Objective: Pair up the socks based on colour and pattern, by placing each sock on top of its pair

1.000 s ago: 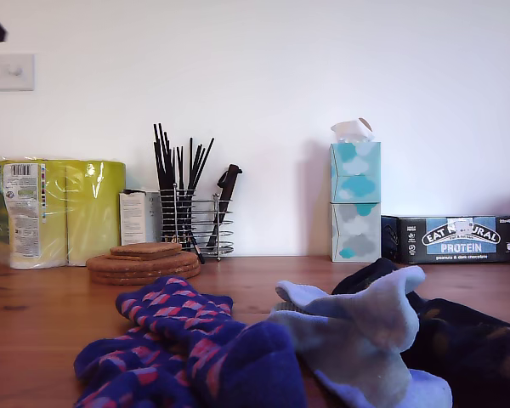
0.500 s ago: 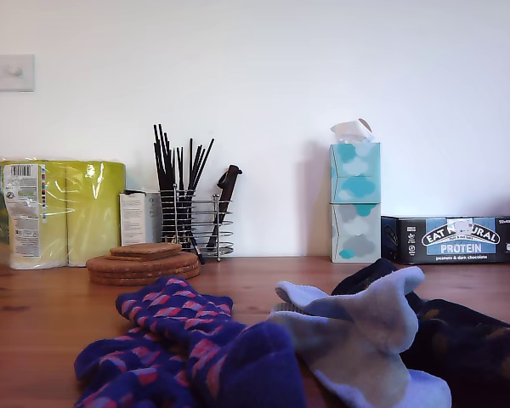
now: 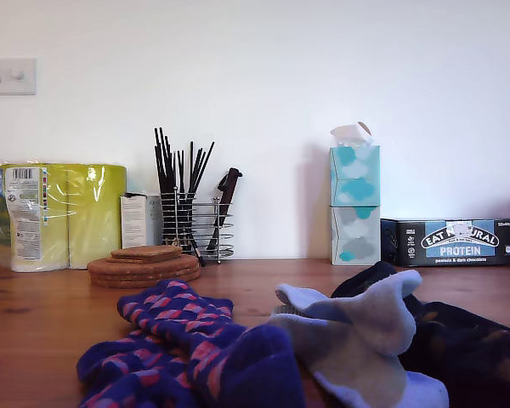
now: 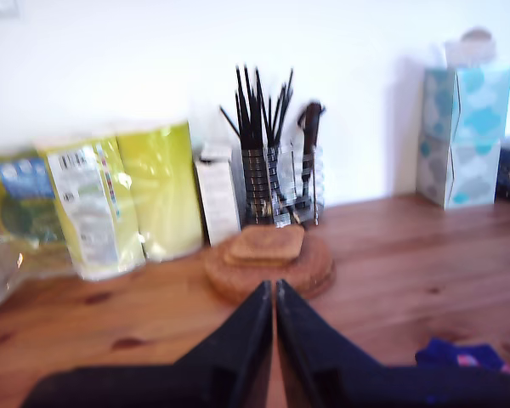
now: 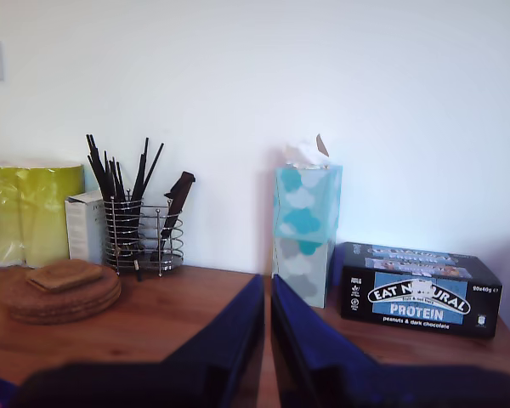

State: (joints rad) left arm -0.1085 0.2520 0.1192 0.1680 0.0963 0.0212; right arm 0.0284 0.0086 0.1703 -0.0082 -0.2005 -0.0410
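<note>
On the wooden table (image 3: 34, 331), exterior view: diamond socks (image 3: 187, 348) at 7 o'clock, pale blue socks (image 3: 357, 331) and navy socks (image 3: 467, 348) at 5 o'clock, heaped; one grasp risks snagging two. First wrist view: my first gripper (image 4: 274, 293) closed, empty. Second wrist view: my second gripper (image 5: 267, 289) likewise.

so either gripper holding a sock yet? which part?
Neither. My first gripper and my second gripper are both shut with nothing between the fingers, both aimed at the clutter along the wall.

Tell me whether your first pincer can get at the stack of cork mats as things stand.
Probably yes: my first pincer is shut and empty, pointing at the cork mats, with bare table around them.
</note>
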